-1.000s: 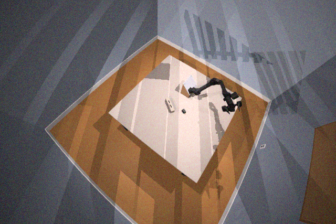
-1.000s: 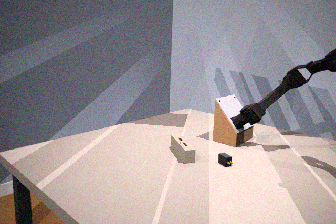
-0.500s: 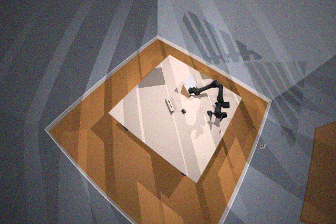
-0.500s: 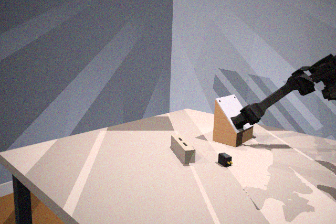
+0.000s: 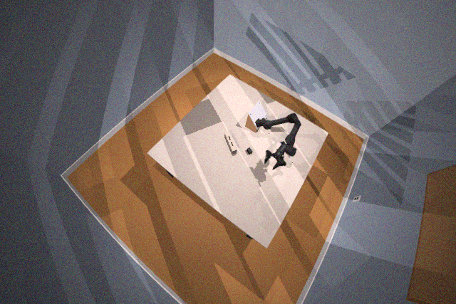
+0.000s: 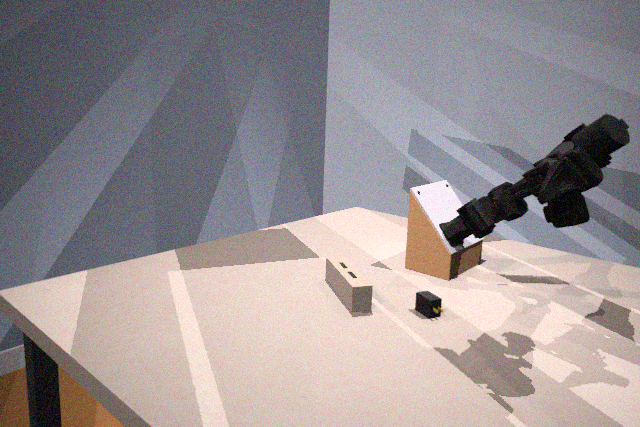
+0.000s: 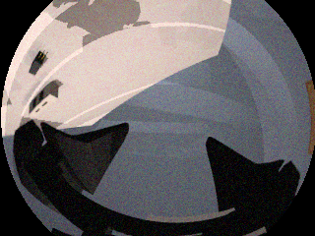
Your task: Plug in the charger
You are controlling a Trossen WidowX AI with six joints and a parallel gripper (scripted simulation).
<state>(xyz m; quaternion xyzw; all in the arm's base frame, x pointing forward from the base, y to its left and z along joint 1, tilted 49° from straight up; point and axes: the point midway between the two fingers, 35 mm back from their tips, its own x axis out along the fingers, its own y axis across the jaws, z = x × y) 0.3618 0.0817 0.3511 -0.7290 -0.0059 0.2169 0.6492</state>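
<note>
The black charger (image 5: 249, 151) (image 6: 428, 304) (image 7: 35, 66) lies on the table, its gold prongs pointing sideways, away from the strip. The beige power strip (image 5: 230, 144) (image 6: 360, 298) (image 7: 50, 101) stands beside it with dark slots on top; whether the prongs would match them cannot be seen. My gripper (image 5: 269, 165) (image 7: 168, 134) is open and empty, raised above the table and off to the charger's right in the top view. It touches neither object. In the exterior view its fingers cannot be made out against the dark arm.
A wooden wedge block (image 5: 251, 124) (image 6: 426, 241) with a sloping white face (image 5: 258, 109) (image 6: 436, 201) stands behind the charger, close to the arm's base. The pale table (image 5: 221, 190) (image 6: 279, 339) (image 7: 162, 49) carries striped shadows. Walls surround it.
</note>
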